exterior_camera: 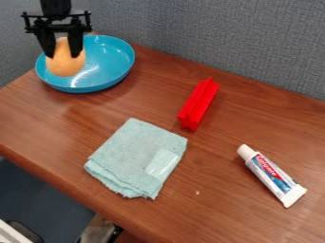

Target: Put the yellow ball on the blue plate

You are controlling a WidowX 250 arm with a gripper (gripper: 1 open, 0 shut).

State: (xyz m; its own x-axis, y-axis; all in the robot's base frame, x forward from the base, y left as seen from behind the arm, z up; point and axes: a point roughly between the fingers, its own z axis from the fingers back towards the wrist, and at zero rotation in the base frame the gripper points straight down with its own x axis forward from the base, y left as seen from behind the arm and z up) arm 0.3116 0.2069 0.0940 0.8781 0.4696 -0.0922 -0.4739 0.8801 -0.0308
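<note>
Right now I see my end effector (60, 55) pointing straight down at the far left corner of the worktop (76, 119), its two black fingers (45, 43) pinching the yellow ball (61, 59) between them. The ball is matte orange-yellow and a little egg-shaped; its sides are partly hidden behind the fingers, and its upper part shows between them above the lower bulge. It sits low inside the blue plate (108, 59), a smooth, glossy turquoise dish with a raised rim, round and shallow like a bowl. Whether the ball's underside touches the plate floor I cannot tell, since the near rim and the ball itself cover that spot. The top of the end effector is cut off by the upper edge of the view, so I see nothing of the arm above it.

The worktop is polished reddish-brown wood with a soft sheen. To the right of the end effector and nearer the camera lies a red block (199, 102), a long boxy plastic piece with sharp edges, set at a slant. Below and right of the end effector, toward the front edge, is a pale teal cloth (133, 157), folded roughly square, soft and slightly fuzzy. Farthest right is a white tube (272, 175) with red and blue print that reads "Colgate". Behind everything stands a grey textured wall (229, 38).
</note>
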